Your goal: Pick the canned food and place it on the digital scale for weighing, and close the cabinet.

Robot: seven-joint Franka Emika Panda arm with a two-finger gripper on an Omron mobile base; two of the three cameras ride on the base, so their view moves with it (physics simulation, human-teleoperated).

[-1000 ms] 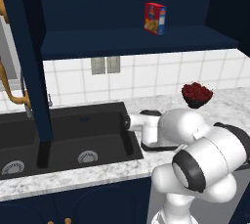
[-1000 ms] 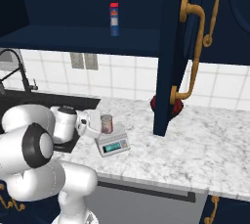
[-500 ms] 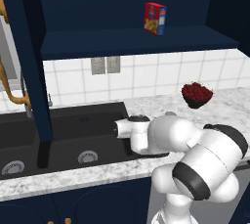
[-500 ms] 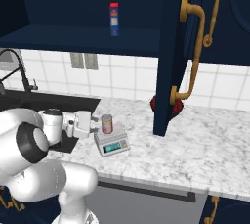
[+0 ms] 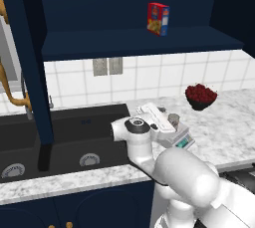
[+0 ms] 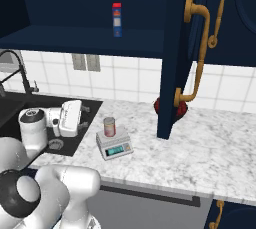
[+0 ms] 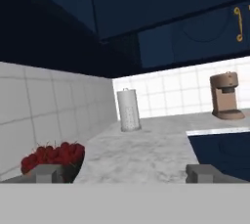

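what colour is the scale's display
Teal, on the scale; clearest in the right base view.

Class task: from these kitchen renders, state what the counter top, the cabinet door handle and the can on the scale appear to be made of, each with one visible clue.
Counter top: likely polished marble or similar stone, white with grey veining.
Cabinet handle: probably brass, golden with a soft sheen.
Canned food on the digital scale: seemingly metal with a silver top and a red-and-cream label.
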